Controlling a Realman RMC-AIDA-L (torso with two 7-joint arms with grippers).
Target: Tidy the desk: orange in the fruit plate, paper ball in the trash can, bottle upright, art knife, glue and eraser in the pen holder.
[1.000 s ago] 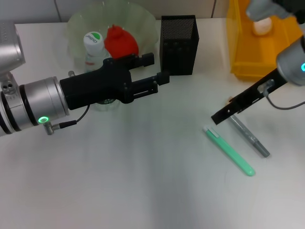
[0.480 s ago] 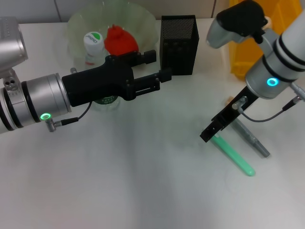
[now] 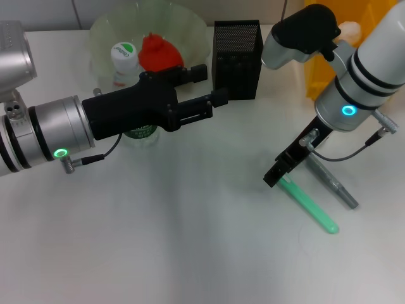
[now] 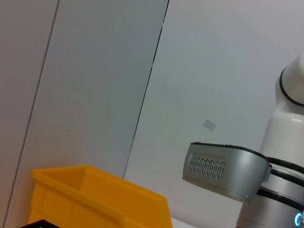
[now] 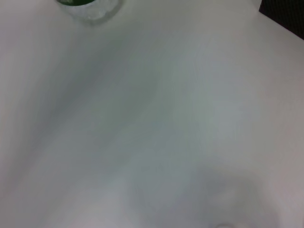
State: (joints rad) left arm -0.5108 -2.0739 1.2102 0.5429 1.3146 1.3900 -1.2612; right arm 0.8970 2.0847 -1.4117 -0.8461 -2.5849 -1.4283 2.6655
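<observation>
Left gripper [image 3: 205, 88]: it reaches across the desk in front of the fruit plate, with its two black fingers [image 3: 201, 106] spread apart and nothing between them; the tips end just beside the pen holder.
Right gripper [image 3: 273, 176]: it hangs low over the desk at the far end of the green pen-like tool; I cannot tell whether its fingers are apart or together (only a dark, slanted bar shows in the head view).
Orange [image 3: 159, 53]: it lies inside the fruit plate, towards the back, partly behind the left arm.
Fruit plate [image 3: 190, 25]: the pale-green bowl sits at the far edge of the desk, left of the pen holder.
Bottle [image 3: 125, 60]: it stands upright with its white cap on top, at the front left of the fruit plate; its middle is hidden by the left arm.
Pen holder [image 3: 237, 60]: the black mesh cup stands upright between the fruit plate and the trash can.
Trash can [image 3: 324, 76]: the yellow bin is at the far right, largely hidden by the right arm; it also shows in the left wrist view [image 4: 99, 197].
Green tool [image 3: 310, 206]: it lies flat on the desk, slanting away from the right gripper.
Grey tool [image 3: 332, 183]: it lies flat just beside the green one, roughly parallel to it.
</observation>
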